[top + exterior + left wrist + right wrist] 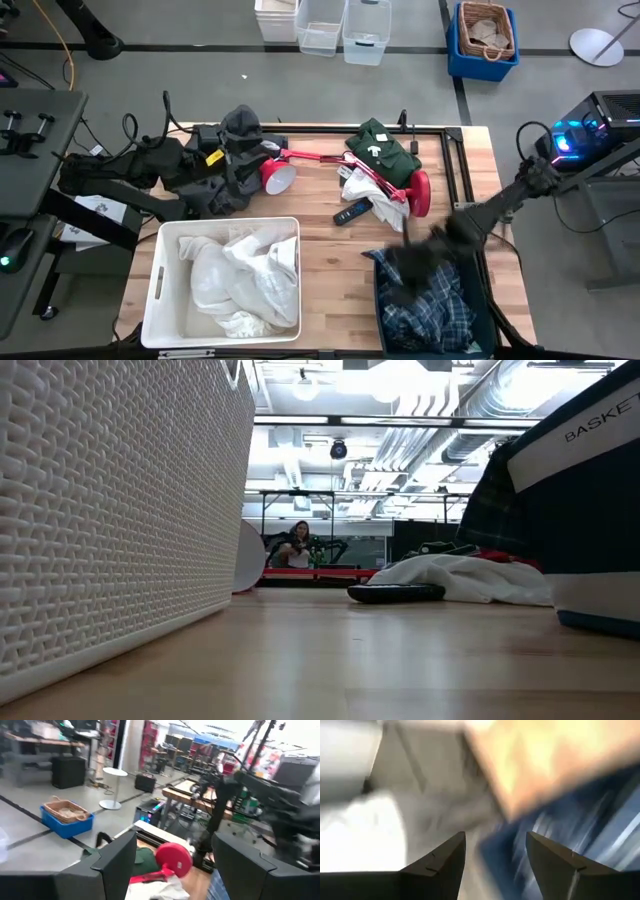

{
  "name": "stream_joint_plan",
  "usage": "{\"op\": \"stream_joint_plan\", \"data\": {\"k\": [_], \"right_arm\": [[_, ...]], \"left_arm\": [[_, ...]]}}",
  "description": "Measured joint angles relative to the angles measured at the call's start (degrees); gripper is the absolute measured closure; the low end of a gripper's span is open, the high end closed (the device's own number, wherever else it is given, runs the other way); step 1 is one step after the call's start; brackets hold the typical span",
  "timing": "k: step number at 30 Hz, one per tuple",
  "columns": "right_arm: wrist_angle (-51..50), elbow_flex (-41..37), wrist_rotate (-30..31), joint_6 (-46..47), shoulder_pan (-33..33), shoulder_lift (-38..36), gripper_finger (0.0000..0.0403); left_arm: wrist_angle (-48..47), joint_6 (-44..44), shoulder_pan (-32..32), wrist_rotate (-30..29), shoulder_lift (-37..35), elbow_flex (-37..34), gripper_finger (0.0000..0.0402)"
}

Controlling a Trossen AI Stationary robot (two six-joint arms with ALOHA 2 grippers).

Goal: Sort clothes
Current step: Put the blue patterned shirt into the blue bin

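Sorting in progress on the bench [330, 250]. The white garments [240, 275] lie heaped in the white bin [165, 290] at the near-left corner, while the blue-and-white plaid shirt [430, 310] fills the navy bin [378, 300] at the near-right corner, an arrangement that reads as lights apart from colours. Three pieces remain unsorted along the far edge: the dark grey garment [235, 150] bunched at the left, the dark green garment [385, 145] with its white label toward the right, and a white cloth [370, 200] beneath the red desk lamp [340, 165], beside a black remote [352, 212]. The right claw [425, 255] hangs blurred over the far rim of the navy bin, its fingers [440, 865] standing apart with nothing between them (released, by all appearance, just above the plaid shirt). The left claw [175, 860] waits near the far-left corner beside the dark grey garment, fingers spread wide and empty, aimed along the far edge toward the lamp.
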Motion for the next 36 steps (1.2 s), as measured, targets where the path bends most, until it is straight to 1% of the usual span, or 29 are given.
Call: {"op": "stream_joint_plan", "data": {"k": [1,3,6,8,10,12,14,19,23,27,30,34,36], "right_arm": [[-0.36,0.61,2.39,-4.76,-3.06,0.32,0.0198],[-0.56,1.07,2.65,-13.48,-9.53,1.7,0.0198],[-1.26,1.02,-3.71,-23.33,-17.87,5.86,0.0198],[-3.19,1.01,-8.74,-29.75,-21.17,9.22,0.0198],[-6.24,1.01,-12.92,-35.7,-23.1,12.71,0.0198],[-9.2,0.97,-14.46,-40.53,-24.03,16.0,0.0198],[-12.01,1.59,-13.63,-45.07,-24.55,18.82,0.0198],[-14.48,7.22,-7.06,-53.46,-24.14,23.99,0.0198],[-21.69,11.6,-0.81,-59.89,-23.59,27.59,0.0198],[-27.17,14.8,-0.73,-64.32,-23.26,30.54,0.0198],[-28.12,16.54,-1.1,-66.67,-22.65,31.64,0.0198],[-29.18,18.33,-4.87,-66.22,-22.54,33.44,0.0198],[-30.38,19.04,-5.27,-65.73,-22.55,34.34,0.0198]], "left_arm": [[-0.06,-0.13,-0.01,0.88,0.19,0.0,0.0154],[-0.1,-0.12,-0.07,3.49,0.86,0.0,0.0154],[-0.17,-1.63,-0.11,7.39,2.47,0.0,0.0154],[-0.25,-4.05,-0.14,9.39,3.68,0.0,0.0154],[-0.25,-5.85,-0.54,10.61,4.74,0.0,0.0154],[-0.17,-6.22,-1.28,10.73,5.81,0.0,0.0154],[-0.05,-6.26,-2.04,10.73,6.79,0.0,0.0154],[2.54,-6.28,-3.08,9.73,8.35,0.0,0.0154],[2.3,-6.83,-3.6,8.14,8.75,0.0,0.0154],[2.16,-8.43,-3.69,7.97,8.72,0.0,0.0154],[2.06,-8.71,-4.03,7.95,8.72,0.0,0.0154],[1.96,-8.71,-4.71,7.97,8.72,0.0,0.0154],[1.95,-8.74,-4.76,8.0,8.72,0.0,0.0154]]}}
